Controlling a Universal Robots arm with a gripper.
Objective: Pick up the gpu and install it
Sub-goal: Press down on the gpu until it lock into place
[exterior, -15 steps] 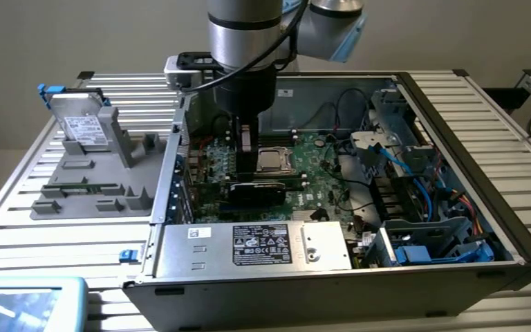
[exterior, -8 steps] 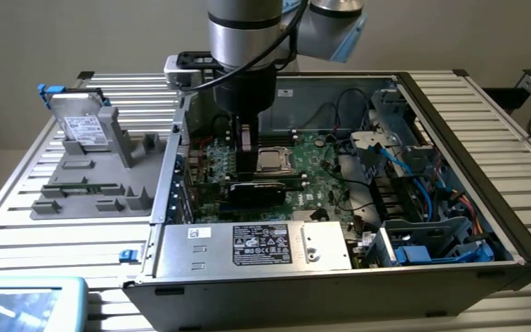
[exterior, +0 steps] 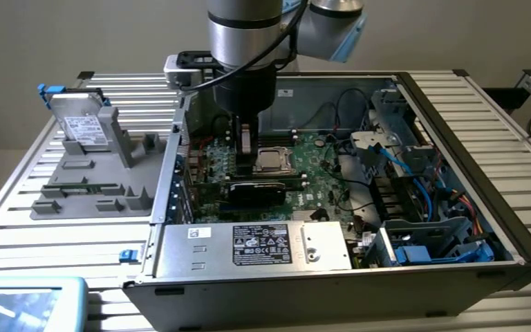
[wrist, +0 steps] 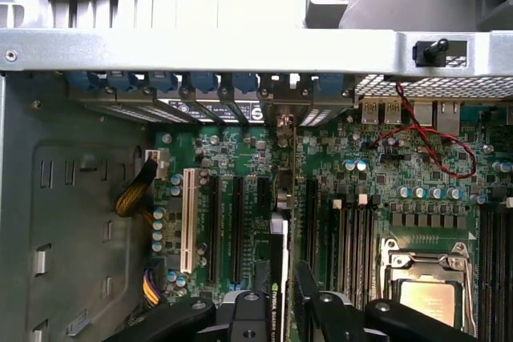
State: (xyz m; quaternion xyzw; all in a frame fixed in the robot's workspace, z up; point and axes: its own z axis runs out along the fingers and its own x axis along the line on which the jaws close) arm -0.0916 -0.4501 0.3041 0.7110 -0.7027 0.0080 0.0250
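Standing on edge among the expansion slots of the motherboard (exterior: 312, 181), the gpu (wrist: 278, 266) is seen with the gripper (wrist: 280, 314) set over it, one finger on each side, close against the card. Whether the fingers are actually clamped on it cannot be told.

In the exterior view the gpu (exterior: 261, 188) shows as one black strip below the gripper (exterior: 243, 166), inside the open computer case (exterior: 487, 207). It is crowded by:
- one processor socket (exterior: 270, 160) just beyond it
- one power supply (exterior: 256, 245) on the near side
- a bundle of blue cables (exterior: 422, 166) well apart, toward the exterior view's right

Outside the case, on the exterior view's left, one hard drive (exterior: 86, 124) is propped on a grey fixture tray (exterior: 90, 200).

From the wrist view are noted one white slot (wrist: 189, 218), a looped red wire (wrist: 437, 146) and the card's thin edge.
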